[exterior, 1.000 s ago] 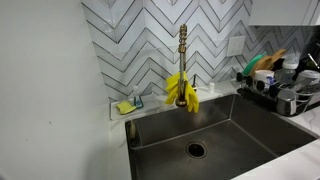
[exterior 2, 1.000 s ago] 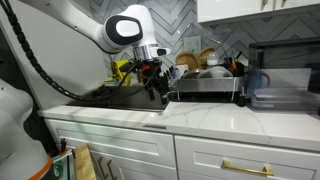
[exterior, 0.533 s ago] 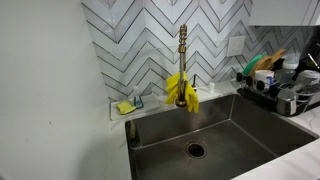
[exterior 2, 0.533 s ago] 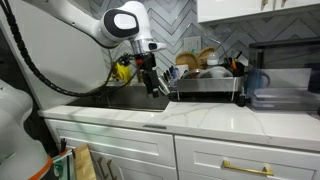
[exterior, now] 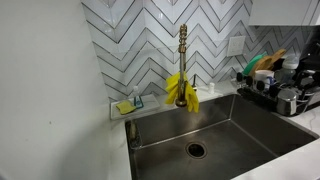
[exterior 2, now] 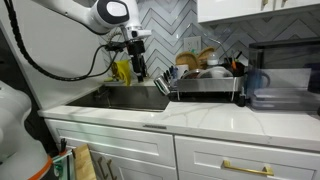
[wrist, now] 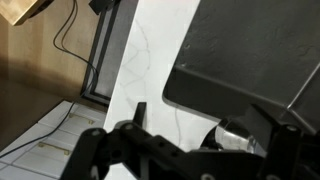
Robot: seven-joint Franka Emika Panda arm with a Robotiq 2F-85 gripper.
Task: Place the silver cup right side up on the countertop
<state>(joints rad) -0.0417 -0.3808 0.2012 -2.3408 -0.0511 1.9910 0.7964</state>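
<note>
End effector (exterior 2: 137,66) released: jaws spread wide, nothing between them. It hangs in the air above the right part of the sink (exterior 2: 130,98), pointing down, clear of the basin and the counter (exterior 2: 200,118). Behind it is something yellow that I can't make out in that view.

Silver cup (exterior: 288,100): looks like the shiny cylinder at the front of the dish rack (exterior: 272,92), to the right of the sink (exterior: 220,130). It's too small to tell whether it sits rim up or rim down. It's well apart from the end effector and not on the counter.

A white-topped bottle (exterior: 262,65) stands further back in the rack. Yellow gloves (exterior: 181,90) are draped over the faucet (exterior: 183,45).

In the wrist view the end effector (wrist: 190,150) fills the bottom edge, fingers apart, over the pale marbled counter (wrist: 150,70). A shiny patch shows between the fingers; I can't tell what it is.
</note>
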